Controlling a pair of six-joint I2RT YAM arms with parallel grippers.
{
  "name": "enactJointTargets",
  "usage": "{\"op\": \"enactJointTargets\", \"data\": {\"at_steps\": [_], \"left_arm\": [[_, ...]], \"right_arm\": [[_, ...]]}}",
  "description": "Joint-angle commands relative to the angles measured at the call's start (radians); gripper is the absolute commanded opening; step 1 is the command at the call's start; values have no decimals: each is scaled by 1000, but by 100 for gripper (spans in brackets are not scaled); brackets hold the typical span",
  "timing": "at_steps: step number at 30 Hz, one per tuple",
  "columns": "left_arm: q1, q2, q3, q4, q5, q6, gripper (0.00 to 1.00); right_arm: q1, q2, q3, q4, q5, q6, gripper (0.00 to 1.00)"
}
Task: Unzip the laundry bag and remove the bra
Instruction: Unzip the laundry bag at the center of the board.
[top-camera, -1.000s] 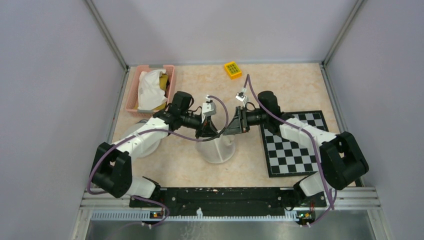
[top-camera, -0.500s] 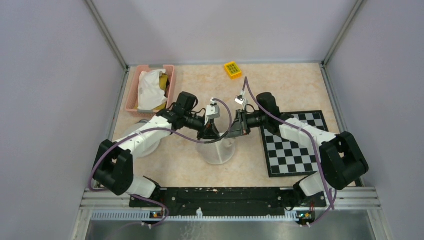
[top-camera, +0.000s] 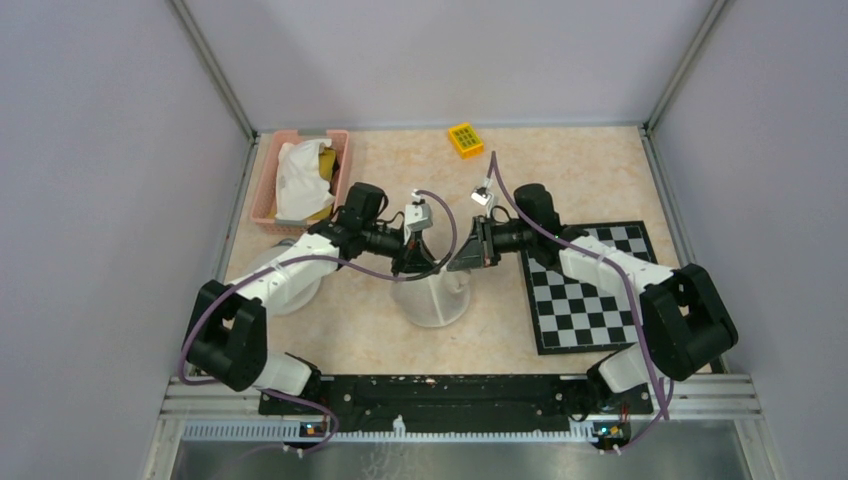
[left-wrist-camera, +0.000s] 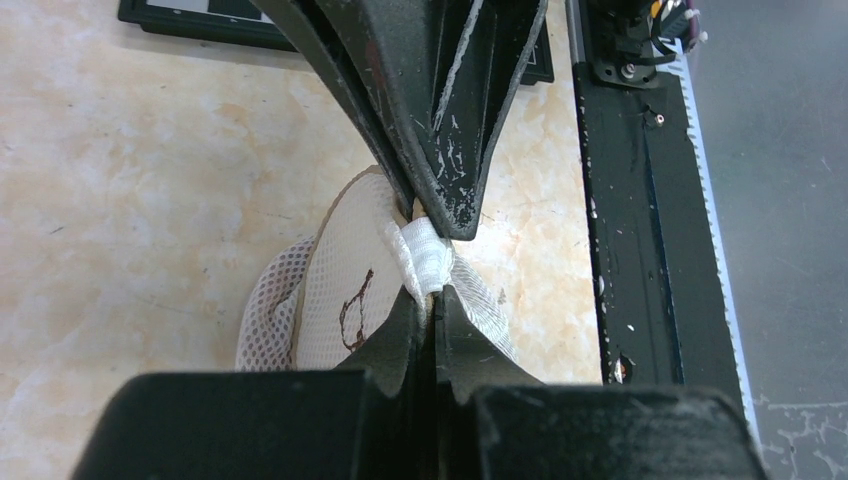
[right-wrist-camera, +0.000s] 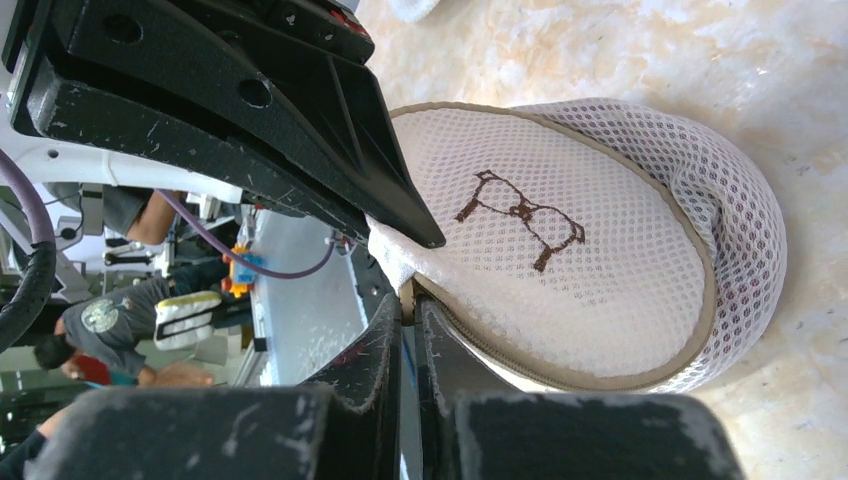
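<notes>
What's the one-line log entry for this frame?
left gripper: shut on bag | right gripper: shut on bag at zip | zip: closed | bra: not seen

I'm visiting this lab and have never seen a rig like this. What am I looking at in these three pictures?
You see two robot arms, a left arm and a right arm, bolted side by side at the near edge of a table. The wide picture comes from a fixed camera above and behind them. The two close-ups come from a camera on each wrist, looking along that arm's own fingers. On the table lie a white mesh laundry bag in the middle, a pink basket of cloth at the back left, a small yellow block at the back and a checkered board on the right. The left end effector is shut on a white fabric fold at the bag's rim. The right end effector is shut on the rim beside it, at the zip.
</notes>
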Motion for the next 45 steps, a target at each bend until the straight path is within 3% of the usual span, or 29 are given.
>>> {"op": "enactJointTargets", "data": {"at_steps": [1, 8, 14, 27, 31, 39, 45], "left_arm": [[32, -59, -18, 49, 56, -18, 0], [42, -50, -18, 61, 61, -29, 0], [90, -62, -47, 144, 144, -100, 0], [79, -74, -55, 139, 167, -74, 0], [78, -80, -51, 130, 176, -67, 0], [79, -129, -32, -44, -12, 189, 0], [98, -108, -28, 33, -172, 252, 0]], "right_arm": [[-46, -8, -23, 11, 84, -39, 0], [-56, -19, -52, 31, 79, -27, 0], [-77, -51, -97, 91, 43, 19, 0], [-64, -83, -132, 260, -61, 101, 0], [-60, -92, -129, 210, -25, 64, 0], [-72, -52, -84, 128, 12, -40, 0], [-93, -32, 0, 147, 9, -60, 0]]}}
